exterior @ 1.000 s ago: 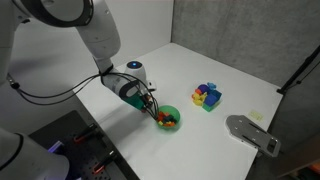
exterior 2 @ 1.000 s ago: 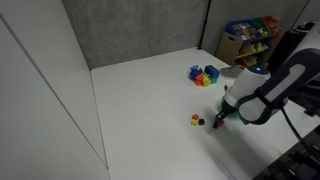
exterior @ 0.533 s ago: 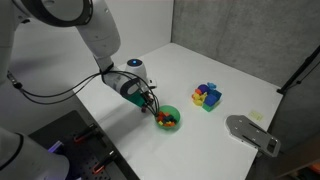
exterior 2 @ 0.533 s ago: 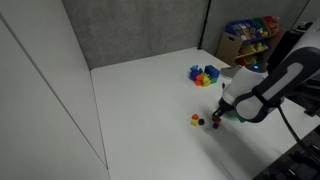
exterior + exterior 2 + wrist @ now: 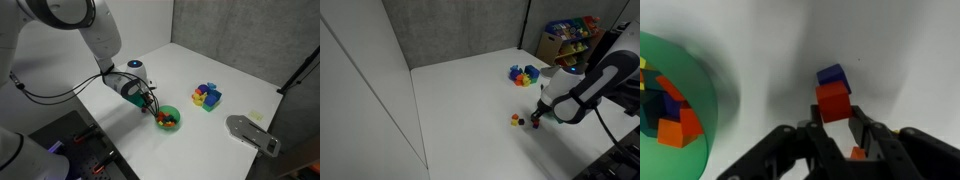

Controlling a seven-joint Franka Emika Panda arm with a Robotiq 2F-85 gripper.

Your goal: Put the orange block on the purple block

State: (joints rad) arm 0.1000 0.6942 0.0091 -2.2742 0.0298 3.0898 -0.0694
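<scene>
Clamped on the orange block point(image 5: 833, 102), a tiny orange-red cube, with the jaws drawn in close and one black finger point(image 5: 818, 135) against each of its sides in the wrist view. Touching that cube's far edge at 12 o'clock: the purple block point(image 5: 832, 75), a tiny dark purple cube of like size, over the plain white surface point(image 5: 910, 60). Cannot tell from this angle whether stacked or merely edge to edge. Well apart from both cubes at 9 o'clock, a round green plastic bowl point(image 5: 705, 110) holding orange, red, blue and yellow pieces.

In an exterior view, the white robot arm point(image 5: 95, 40) bent down toward 5 o'clock, its end just beside the green bowl point(image 5: 176, 111) at the bowl's 10 o'clock. Both cubes hidden or too small to make out here. Further along the surface at 2 o'clock from the bowl, a small heap of coloured blocks. At 4 o'clock, a flat grey metal bracket point(image 5: 252, 134) by the surface's edge.

In an exterior view, the arm's end lowered to the surface, with a tiny yellow speck point(image 5: 514, 119) and a red one just beside it at 9 o'clock, both too small to name. Heap of coloured blocks point(image 5: 524, 76) well apart at 12 o'clock.
</scene>
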